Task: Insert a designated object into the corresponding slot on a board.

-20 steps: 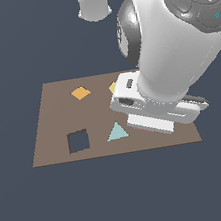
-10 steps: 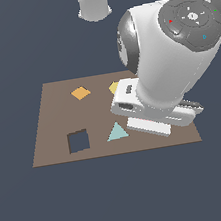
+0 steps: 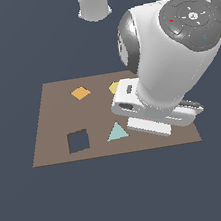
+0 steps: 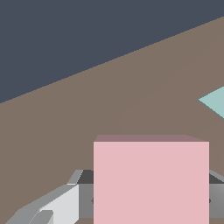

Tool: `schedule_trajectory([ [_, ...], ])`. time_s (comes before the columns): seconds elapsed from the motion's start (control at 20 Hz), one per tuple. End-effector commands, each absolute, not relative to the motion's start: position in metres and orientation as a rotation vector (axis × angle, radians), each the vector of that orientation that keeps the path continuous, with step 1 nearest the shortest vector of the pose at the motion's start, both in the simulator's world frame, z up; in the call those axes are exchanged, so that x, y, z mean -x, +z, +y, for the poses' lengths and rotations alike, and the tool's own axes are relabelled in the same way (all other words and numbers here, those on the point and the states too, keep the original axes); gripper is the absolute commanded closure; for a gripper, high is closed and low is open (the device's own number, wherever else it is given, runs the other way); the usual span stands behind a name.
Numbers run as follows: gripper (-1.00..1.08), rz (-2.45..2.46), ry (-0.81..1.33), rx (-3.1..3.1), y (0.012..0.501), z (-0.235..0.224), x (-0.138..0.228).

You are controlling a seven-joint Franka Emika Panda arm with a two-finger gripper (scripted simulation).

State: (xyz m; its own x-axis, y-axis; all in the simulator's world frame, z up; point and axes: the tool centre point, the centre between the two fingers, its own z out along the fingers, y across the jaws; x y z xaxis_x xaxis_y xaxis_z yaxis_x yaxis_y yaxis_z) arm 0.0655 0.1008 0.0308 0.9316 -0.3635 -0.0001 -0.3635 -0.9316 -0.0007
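Wrist view was the one that told me most: a pale pink square tile [image 4: 151, 181] filled the lower middle of the frame, with grey fingers [image 4: 85, 199] showing at either side of it, one at lower left and a sliver at the right edge. The gripper [image 4: 151, 201] looked clamped on the tile by two opposite sides, though the contact itself was hidden behind the tile's face. Brown board [image 4: 131, 87] ran behind it, and a corner of the teal triangle [image 4: 214, 103] poked in at the right edge.

From the exterior view the big white arm [image 3: 174, 52] blocked nearly everything at the right of the board [image 3: 48, 122], so the tile could hardly be seen there, though a white finger showed below the hand. The square slot [image 3: 78, 141] sat open at lower left of the board, its edges a little tilted, with the triangle [image 3: 117, 131] between it and the arm and an orange diamond [image 3: 81, 92] towards the upper left.

The tile struck me as rigid and flat, probably light, with smooth faces that might slide in a loose grip. Holding it by opposite edges near the middle seemed the sensible way. I judged it would need turning to match the slot's tilt, since a stiff square would jam on a corner if crooked.
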Motion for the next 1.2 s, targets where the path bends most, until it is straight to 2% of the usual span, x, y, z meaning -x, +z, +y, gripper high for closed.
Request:
schedule_trajectory([
  [0.0,1.08,0.581,0.0,3.087,0.031,0.101,-0.066],
  [0.55,1.08,0.497,0.0,3.101,0.032,0.079,-0.062],
  [1.15,1.08,0.218,0.001,3.134,0.035,0.006,-0.06],
])
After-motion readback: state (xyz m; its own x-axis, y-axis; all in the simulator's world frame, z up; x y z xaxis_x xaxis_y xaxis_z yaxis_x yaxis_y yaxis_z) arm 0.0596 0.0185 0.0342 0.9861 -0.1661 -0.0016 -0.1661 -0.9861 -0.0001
